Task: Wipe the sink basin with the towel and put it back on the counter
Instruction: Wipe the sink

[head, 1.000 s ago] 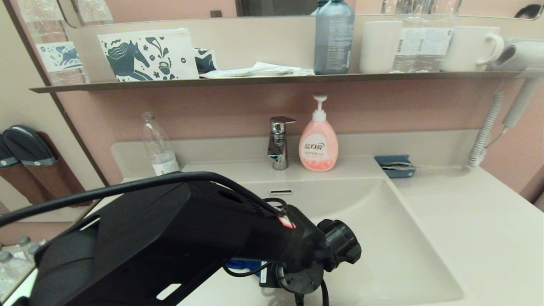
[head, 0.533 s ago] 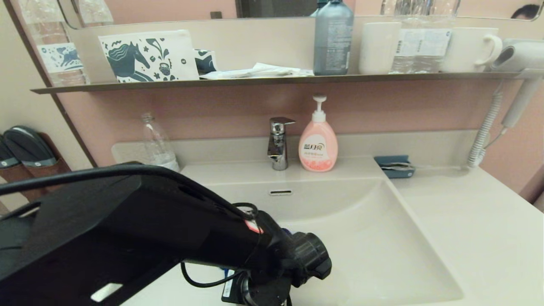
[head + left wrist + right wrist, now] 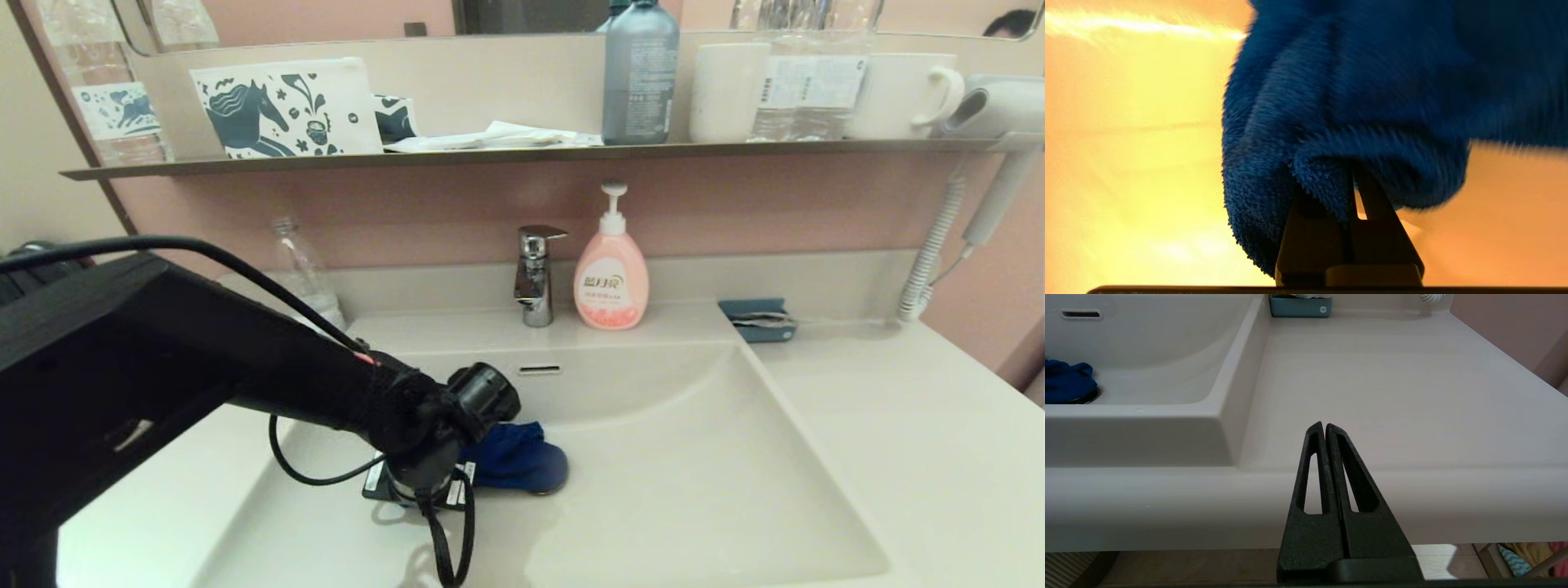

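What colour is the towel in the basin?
Royal blue towel, plain terry, clearest in the left wrist view.

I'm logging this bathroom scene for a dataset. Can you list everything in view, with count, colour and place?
sink basin: 1, cream-white, centre
towel: 1, royal blue, bunched in the basin
counter: 1, cream-white, around the basin
faucet: 1, chrome, behind the basin
soap bottle: 1, pink, beside the faucet
clear bottle: 1, back left of the counter
holder: 1, teal, back right of the counter
shelf: 1, dark, holding a horse-print pouch, grey bottle, cups
hair dryer: 1, white, right wall
left gripper: shut on the towel, in the basin
right gripper: shut, parked at the counter's front edge
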Motion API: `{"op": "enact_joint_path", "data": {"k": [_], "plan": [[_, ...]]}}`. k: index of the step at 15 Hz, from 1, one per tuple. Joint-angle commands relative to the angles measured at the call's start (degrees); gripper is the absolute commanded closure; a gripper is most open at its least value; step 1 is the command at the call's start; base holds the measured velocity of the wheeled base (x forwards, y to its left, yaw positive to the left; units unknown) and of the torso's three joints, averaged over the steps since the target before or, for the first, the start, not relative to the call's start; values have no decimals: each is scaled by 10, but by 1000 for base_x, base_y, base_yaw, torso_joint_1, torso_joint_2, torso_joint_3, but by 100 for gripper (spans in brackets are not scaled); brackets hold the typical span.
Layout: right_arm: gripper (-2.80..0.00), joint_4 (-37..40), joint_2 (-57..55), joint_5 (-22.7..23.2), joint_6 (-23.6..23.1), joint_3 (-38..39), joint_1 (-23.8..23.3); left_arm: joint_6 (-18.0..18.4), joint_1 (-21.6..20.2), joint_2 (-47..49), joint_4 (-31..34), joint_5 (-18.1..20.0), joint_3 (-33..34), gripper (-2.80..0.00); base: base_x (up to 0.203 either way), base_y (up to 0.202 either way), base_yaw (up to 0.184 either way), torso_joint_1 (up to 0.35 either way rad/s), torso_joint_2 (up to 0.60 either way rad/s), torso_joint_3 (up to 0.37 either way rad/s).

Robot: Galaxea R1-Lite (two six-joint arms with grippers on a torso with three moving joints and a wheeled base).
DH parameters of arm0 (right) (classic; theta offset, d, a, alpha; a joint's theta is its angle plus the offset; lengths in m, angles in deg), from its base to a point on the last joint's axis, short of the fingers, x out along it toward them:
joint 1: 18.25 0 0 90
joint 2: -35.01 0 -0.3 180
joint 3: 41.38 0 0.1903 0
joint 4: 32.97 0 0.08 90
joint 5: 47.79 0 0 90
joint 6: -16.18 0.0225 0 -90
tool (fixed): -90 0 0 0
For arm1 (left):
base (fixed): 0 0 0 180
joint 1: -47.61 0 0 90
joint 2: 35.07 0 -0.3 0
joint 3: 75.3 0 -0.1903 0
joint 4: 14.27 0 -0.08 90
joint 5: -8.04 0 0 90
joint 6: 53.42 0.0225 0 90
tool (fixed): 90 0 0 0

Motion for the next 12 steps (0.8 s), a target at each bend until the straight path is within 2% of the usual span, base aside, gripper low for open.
{"op": "enact_joint_path", "data": {"k": [1, 3, 5, 8, 12], "plan": [[0, 0, 0, 0, 0, 0, 0, 63, -50, -1, -59, -6, 6, 0, 0, 0, 0, 0, 0, 0], [0, 0, 0, 0, 0, 0, 0, 110, -72, 8, -138, -6, 11, 0, 0, 0, 0, 0, 0, 0], [0, 0, 0, 0, 0, 0, 0, 118, -76, 27, -211, -6, 13, 0, 0, 0, 0, 0, 0, 0], [0, 0, 0, 0, 0, 0, 0, 103, -57, 45, -300, -6, 18, 0, 0, 0, 0, 0, 0, 0], [0, 0, 0, 0, 0, 0, 0, 48, 5, 39, -297, -7, 14, 0, 0, 0, 0, 0, 0, 0]]}}
